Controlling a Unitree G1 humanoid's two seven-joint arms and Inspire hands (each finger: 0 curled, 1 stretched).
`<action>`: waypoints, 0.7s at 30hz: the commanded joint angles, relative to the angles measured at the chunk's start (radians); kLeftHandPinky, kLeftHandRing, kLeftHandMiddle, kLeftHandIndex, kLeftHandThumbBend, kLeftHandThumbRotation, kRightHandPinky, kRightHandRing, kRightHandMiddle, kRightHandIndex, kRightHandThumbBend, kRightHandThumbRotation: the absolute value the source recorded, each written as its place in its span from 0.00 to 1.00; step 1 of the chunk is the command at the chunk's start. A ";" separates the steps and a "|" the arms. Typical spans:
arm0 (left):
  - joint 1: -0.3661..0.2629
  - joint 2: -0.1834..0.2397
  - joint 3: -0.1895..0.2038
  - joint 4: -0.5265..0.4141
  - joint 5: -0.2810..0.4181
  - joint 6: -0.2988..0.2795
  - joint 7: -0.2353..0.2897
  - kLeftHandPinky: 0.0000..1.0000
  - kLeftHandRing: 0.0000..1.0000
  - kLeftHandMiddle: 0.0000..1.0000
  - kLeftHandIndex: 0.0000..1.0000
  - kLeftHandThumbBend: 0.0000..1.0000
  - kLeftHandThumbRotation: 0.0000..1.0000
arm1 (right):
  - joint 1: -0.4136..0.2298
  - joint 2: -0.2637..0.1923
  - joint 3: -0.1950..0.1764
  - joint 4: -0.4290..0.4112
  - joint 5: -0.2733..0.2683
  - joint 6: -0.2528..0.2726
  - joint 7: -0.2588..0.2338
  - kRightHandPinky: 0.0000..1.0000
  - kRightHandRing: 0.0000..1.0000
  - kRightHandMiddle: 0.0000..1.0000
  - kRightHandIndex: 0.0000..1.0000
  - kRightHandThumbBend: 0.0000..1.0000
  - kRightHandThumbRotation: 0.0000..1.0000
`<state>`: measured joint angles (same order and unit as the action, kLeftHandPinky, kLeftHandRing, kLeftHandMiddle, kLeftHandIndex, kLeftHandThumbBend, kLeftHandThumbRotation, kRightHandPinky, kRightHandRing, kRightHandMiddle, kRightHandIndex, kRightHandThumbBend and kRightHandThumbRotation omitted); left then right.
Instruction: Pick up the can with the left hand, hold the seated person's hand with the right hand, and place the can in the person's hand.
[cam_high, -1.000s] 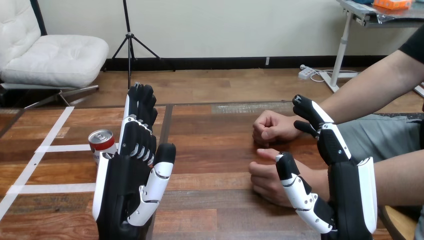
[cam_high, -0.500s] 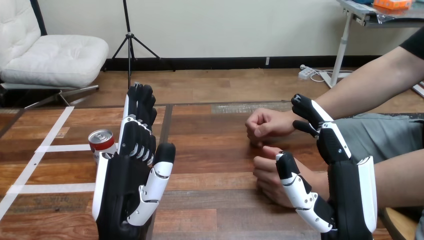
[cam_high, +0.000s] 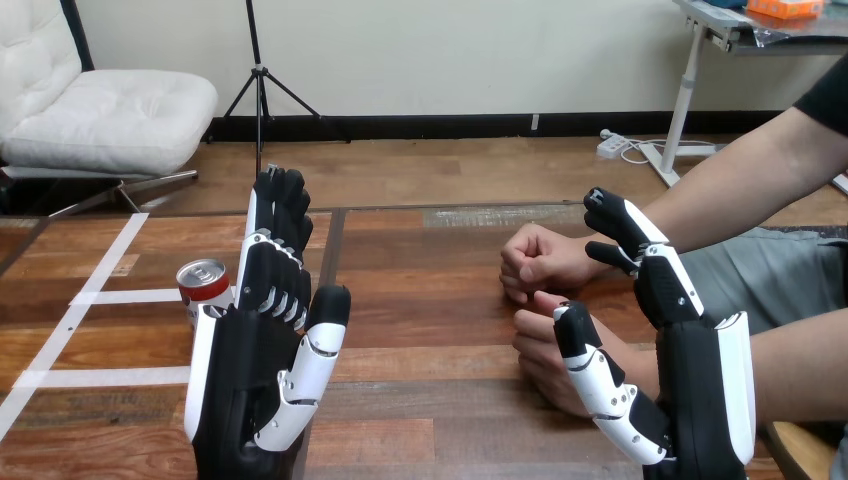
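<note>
Nearest us, at lower left, we list the left hand (cam_high: 250, 380): upright, fingers straight and close together, holding nothing. At lower right, the right hand (cam_high: 700, 390): open, thumb apart from the fingers, nothing grasped. Just behind its thumb, the person's nearer hand (cam_high: 545, 355) lies loosely curled on the surface (cam_high: 420, 300); whether they touch we cannot tell. Behind the left hand, the can (cam_high: 203, 285) stands upright, partly hidden. Farther on, the person's second hand (cam_high: 540, 258), a fist.

Red can (cam_high: 203, 290), silver top; brown table (cam_high: 430, 300)
</note>
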<state>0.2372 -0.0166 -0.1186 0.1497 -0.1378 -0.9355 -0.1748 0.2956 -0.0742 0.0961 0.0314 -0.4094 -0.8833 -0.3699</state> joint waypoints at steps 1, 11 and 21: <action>0.011 -0.028 -0.011 -0.007 0.010 -0.021 0.005 1.00 1.00 1.00 1.00 0.38 0.61 | -0.061 0.013 -0.018 -0.013 0.004 -0.005 0.004 0.78 0.85 0.87 0.85 0.43 0.62; 0.017 -0.029 -0.012 -0.013 0.004 -0.015 0.007 1.00 1.00 1.00 1.00 0.39 0.60 | -0.058 0.012 -0.016 -0.013 0.020 -0.008 0.015 0.79 0.85 0.87 0.85 0.44 0.63; 0.005 -0.029 0.009 0.008 0.008 -0.047 0.018 1.00 1.00 1.00 1.00 0.40 0.54 | -0.058 0.007 -0.018 -0.010 0.018 -0.012 0.018 0.78 0.85 0.87 0.86 0.43 0.61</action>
<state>0.2371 -0.0170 -0.1158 0.1553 -0.1377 -0.9499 -0.1680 0.2956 -0.0746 0.0946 0.0314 -0.4040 -0.8832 -0.3565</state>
